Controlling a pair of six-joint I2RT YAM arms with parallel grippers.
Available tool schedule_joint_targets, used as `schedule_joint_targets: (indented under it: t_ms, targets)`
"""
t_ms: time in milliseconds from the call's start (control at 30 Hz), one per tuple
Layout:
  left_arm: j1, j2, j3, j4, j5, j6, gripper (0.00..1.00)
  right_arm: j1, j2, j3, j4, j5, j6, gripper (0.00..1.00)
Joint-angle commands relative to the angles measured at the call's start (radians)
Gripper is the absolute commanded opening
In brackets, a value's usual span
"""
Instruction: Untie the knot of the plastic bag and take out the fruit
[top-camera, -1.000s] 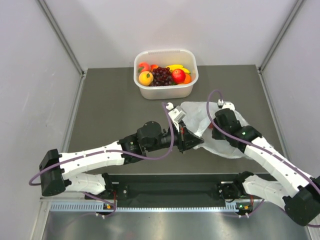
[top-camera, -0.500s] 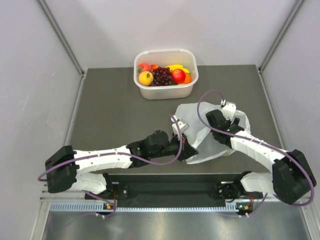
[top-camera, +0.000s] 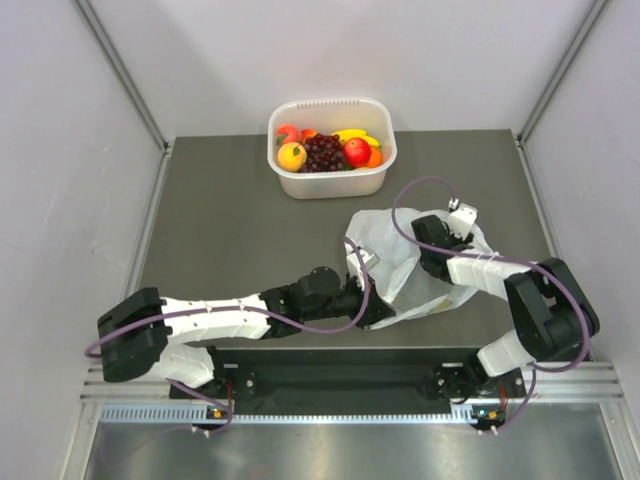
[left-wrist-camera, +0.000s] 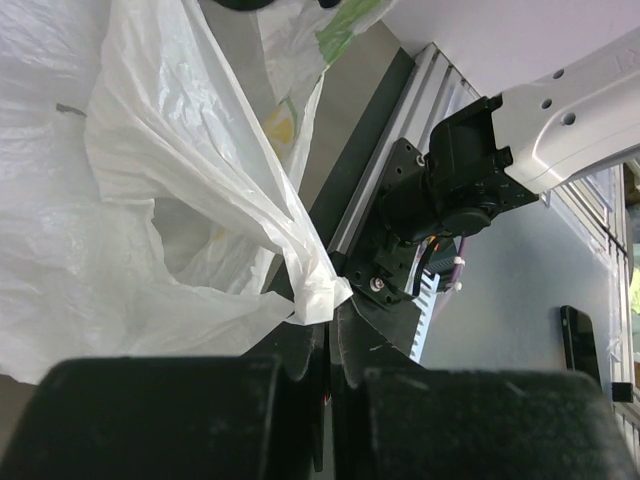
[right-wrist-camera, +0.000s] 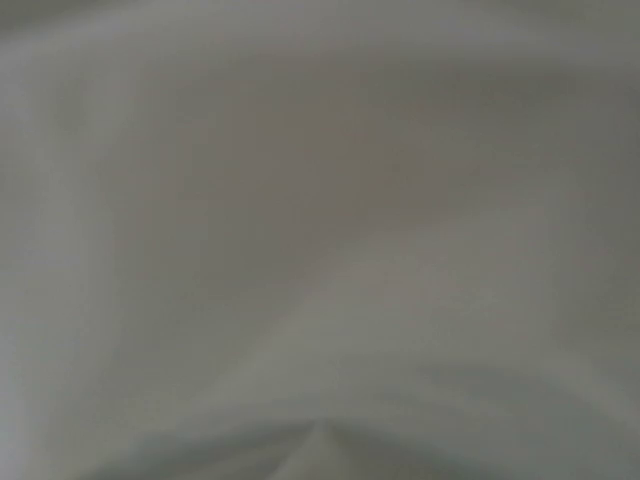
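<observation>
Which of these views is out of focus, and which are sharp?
Right wrist: wholly blurred pale grey, nothing resolvable. Left wrist: the plastic bag sharp, the left hand at the bottom a dark, soft blur. Top external: sharp and evenly lit.

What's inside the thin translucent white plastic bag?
Contents unclear: through the thin translucent white plastic bag, only faint yellow and green patches. Its film hides the rest and fills the right wrist view. The left gripper pinches its edge.

Dark grey table (top-camera: 230, 230) between plain pale walls (top-camera: 60, 150).
</observation>
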Motion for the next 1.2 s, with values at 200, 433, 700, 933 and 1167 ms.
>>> schedule_joint_targets:
  t_ms: [200, 433, 700, 933, 1167]
  targets:
    - [-0.008, -0.009, 0.018, 0.033, -0.012, 0.008, 0.00, -0.032, 0.031, 0.081, 0.037, -0.008, 0.013, 0.10]
    - [-0.008, -0.028, 0.039, -0.010, -0.079, 0.041, 0.00, -0.032, -0.253, -0.053, 0.089, -0.322, -0.154, 0.00]
    - [-0.005, -0.081, 0.107, -0.133, -0.312, 0.100, 0.00, -0.032, -0.540, 0.022, -0.233, -0.760, -0.284, 0.00]
    - [0.021, -0.182, 0.157, -0.226, -0.548, 0.177, 0.00, -0.034, -0.560, 0.179, -0.552, -1.002, -0.382, 0.00]
    - [0.064, -0.212, 0.141, -0.248, -0.566, 0.194, 0.00, -0.031, -0.629, 0.237, -0.567, -1.318, -0.423, 0.00]
